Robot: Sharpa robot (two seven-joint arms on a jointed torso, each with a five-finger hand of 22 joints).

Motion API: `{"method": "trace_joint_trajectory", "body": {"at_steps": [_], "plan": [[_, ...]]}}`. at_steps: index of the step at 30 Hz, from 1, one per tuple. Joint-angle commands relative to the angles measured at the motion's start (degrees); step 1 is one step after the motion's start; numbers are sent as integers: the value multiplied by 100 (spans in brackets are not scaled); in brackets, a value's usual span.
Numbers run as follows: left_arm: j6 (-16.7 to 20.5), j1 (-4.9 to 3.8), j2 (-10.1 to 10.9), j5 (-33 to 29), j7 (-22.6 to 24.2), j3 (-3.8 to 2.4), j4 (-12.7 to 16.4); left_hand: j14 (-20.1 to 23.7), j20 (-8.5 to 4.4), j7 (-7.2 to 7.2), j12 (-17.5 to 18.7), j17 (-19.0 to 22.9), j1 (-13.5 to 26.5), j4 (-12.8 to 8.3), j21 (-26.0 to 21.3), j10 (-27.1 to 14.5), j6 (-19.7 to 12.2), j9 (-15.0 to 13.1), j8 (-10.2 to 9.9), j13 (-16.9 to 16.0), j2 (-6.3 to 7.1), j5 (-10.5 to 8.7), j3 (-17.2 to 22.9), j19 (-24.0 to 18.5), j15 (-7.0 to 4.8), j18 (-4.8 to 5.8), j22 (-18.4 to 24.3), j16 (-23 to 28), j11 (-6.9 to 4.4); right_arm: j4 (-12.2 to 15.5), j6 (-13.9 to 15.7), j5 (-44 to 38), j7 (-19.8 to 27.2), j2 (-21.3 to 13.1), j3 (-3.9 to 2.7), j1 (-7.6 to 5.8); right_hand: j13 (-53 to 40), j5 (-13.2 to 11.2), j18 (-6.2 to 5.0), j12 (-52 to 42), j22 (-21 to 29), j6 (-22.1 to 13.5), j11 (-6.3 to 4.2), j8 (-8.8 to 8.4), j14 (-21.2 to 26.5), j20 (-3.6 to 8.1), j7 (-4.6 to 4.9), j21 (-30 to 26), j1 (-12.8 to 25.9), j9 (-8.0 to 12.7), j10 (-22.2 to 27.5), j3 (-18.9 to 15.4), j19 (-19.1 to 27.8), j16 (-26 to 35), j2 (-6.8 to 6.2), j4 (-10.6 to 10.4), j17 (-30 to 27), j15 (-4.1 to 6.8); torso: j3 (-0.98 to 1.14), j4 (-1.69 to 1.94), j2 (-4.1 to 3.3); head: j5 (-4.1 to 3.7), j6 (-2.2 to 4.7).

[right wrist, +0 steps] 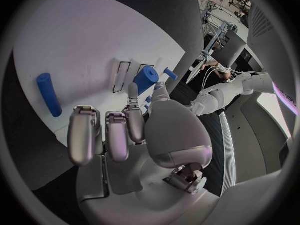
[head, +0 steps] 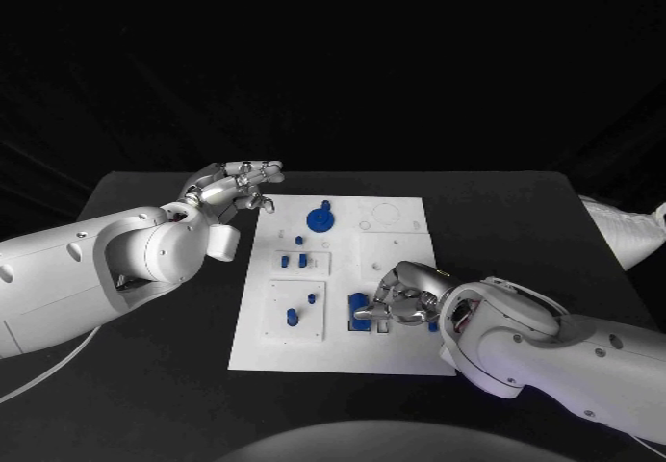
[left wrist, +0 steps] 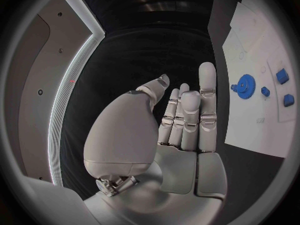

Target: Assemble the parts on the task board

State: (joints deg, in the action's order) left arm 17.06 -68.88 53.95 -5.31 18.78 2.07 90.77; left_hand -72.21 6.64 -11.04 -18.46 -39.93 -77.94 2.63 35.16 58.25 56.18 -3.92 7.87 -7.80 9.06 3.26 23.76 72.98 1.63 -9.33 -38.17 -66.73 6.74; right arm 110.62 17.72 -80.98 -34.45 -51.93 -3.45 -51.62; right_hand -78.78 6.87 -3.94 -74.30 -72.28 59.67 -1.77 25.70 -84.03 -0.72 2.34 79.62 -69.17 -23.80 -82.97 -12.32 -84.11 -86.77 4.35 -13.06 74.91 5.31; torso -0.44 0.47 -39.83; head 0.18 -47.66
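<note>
The white task board [head: 402, 356] lies in the middle of the black table. A blue gear [head: 322, 219] [left wrist: 245, 86] stands in its far part, and several small blue parts [head: 293, 261] [left wrist: 282, 75] sit in its left slots. My right hand [head: 399, 296] [right wrist: 119, 130] hovers over the near right part, fingers curled in with nothing between them. Its thumb reaches toward a blue block [head: 360, 310] [right wrist: 145, 80] standing in the board. A blue cylinder [right wrist: 49, 94] lies flat on the board beside that hand. My left hand [head: 236, 185] [left wrist: 184, 120] is raised off the board's far left corner, fingers straight, holding nothing.
Bare black table [head: 153, 385] surrounds the board on all sides. My left forearm [head: 97, 269] crosses the table to the left of the board, and my right forearm [head: 555, 351] covers the board's near right corner.
</note>
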Motion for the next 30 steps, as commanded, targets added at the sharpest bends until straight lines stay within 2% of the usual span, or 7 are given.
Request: {"method": "trace_joint_trajectory", "body": {"at_steps": [1,4,10,20,24,26,30], "plan": [[-100,-2,-6,-10,20,-3,6,42,38,-2,-19,5,-5,7,-30,-47,-24,-1,31,-7,-35,24,-27,0,-4,-109,6,-34,1,-31,-148,-49,65,39,-1,6,26,-66,45,-71,-47,36,-45,33,-499,45,-41,37,-292,-17,-93,163,-67,-32,232,127,1019,54,0,8,-1,4,-14],[-100,-2,-6,-10,19,-3,7,42,38,-2,-19,5,-5,7,-30,-47,-24,-1,31,-7,-35,24,-27,0,-4,-109,6,-34,1,-58,-261,-52,82,83,0,7,-21,-356,55,-119,-101,48,-78,20,-505,68,-76,68,-672,-21,-125,382,-82,-51,320,384,1052,82,1,7,-4,15,-23],[-98,-2,-3,-10,17,-3,8,42,38,-2,-19,5,-5,7,-30,-47,-24,-1,31,-7,-35,24,-27,0,-4,-109,6,-34,1,-98,-368,-69,91,147,2,12,-57,-385,64,-149,-145,72,-89,-6,-511,84,-89,92,-876,-17,-147,467,-91,-70,208,593,1087,92,-2,4,3,24,-44],[-97,-2,3,-10,14,-3,11,49,39,-3,-32,17,-8,6,-34,-62,-33,0,37,-7,-42,26,-27,-1,-3,-109,9,-31,2,-149,-178,-203,44,163,4,17,-61,-391,64,-137,-142,113,-72,-30,-509,82,-66,89,-681,-12,-154,393,-88,-67,116,525,1084,80,-3,2,6,6,-44],[-100,-2,3,-10,6,-3,9,49,39,-3,-32,17,-8,6,-34,-62,-33,0,37,-7,-42,26,-27,-1,-3,-109,9,-31,2,-111,96,-148,198,88,4,17,-25,-381,56,-75,-106,81,-52,-75,-505,74,-40,66,-531,2,-132,343,-74,-54,79,443,1065,67,0,3,7,-8,-32],[-100,-2,4,-10,4,-3,8,49,39,-3,-32,17,-8,6,-34,-62,-33,0,37,-7,-42,26,-27,-1,-3,-109,9,-31,2,-57,292,-39,360,-5,3,17,6,-329,48,-23,-60,20,-25,-130,-499,61,-7,37,-442,23,-107,306,-57,-36,33,392,1036,47,2,3,7,-14,-28],[-97,-2,10,-10,1,-3,6,49,39,-3,-32,17,-8,6,-34,-62,-33,0,37,-7,-42,26,-27,-1,-3,-109,9,-31,2,106,594,236,720,-296,-1,-4,76,167,30,106,45,-194,75,-349,-484,-1,110,-33,-314,106,-36,199,-13,6,-82,315,975,-34,-4,-4,16,-59,-13]]}}
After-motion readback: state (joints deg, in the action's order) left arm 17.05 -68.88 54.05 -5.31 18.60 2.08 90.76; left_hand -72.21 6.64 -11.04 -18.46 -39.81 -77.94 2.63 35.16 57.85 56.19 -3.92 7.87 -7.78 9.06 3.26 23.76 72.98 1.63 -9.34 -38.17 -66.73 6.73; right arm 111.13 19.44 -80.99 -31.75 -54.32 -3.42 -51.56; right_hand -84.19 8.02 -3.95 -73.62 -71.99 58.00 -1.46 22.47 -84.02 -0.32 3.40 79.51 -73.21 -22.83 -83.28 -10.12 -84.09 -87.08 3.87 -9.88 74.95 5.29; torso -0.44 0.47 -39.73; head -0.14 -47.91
